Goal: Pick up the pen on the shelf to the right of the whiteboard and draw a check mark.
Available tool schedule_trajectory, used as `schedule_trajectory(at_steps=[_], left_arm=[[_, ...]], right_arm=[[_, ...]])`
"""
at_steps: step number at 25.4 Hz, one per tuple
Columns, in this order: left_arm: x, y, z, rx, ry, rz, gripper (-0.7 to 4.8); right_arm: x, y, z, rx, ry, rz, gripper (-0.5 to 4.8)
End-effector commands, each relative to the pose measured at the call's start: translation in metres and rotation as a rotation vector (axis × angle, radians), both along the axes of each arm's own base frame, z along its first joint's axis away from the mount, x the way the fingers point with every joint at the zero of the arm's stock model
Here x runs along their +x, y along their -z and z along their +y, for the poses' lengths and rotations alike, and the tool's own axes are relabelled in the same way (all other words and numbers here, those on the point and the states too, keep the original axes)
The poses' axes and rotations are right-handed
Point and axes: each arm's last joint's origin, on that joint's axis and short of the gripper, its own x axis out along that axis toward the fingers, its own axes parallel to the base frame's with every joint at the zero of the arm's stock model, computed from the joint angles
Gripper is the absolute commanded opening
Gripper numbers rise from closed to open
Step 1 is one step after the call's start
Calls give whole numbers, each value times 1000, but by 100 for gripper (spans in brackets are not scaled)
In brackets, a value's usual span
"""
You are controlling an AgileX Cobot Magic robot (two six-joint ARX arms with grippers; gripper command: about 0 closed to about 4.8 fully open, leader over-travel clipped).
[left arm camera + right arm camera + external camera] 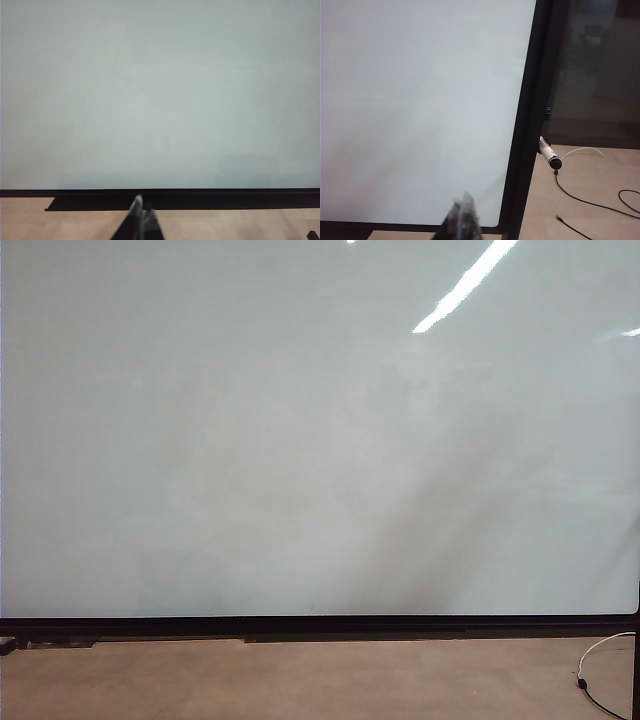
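The whiteboard (300,440) fills the exterior view as a glossy pale panel with a thin black bottom frame; it also shows as whiteboard (160,90) and whiteboard (420,100). Its surface is blank, and no check mark is in view. The pen (549,152), white with a dark end, sticks out just beyond the board's black right frame, far from both grippers. My right gripper (462,201) is shut and empty, low in front of the board's lower right corner. My left gripper (143,206) is shut and empty before the bottom frame. Neither gripper shows in the exterior view.
A black ledge (200,201) runs under the board's bottom frame. Thin black cables (590,202) trail over the tan floor right of the board, and a white cable (605,645) lies there too. A dark glass panel (595,75) stands behind the pen.
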Motion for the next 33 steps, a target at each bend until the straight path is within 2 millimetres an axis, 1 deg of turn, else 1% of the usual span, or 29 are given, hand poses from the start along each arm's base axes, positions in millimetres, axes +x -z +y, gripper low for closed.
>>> schedule_trajectory(at_steps=[1, 19, 26, 28, 33], left_arm=[[0, -2, 0, 5, 1, -15, -4], [0, -2, 0, 5, 1, -15, -5], [0, -2, 0, 5, 1, -15, -4], [0, -2, 0, 5, 1, -16, -5], [0, -2, 0, 5, 1, -16, -4]], right_arm=[[0, -2, 0, -1, -1, -15, -6], [-1, -4, 0, 25, -5, -31, -6], [-4, -19, -1, 26, 46, -122, -6], [-5, -22, -1, 23, 42, -152, -6], [-5, -23, 1, 11, -9, -158, -6]])
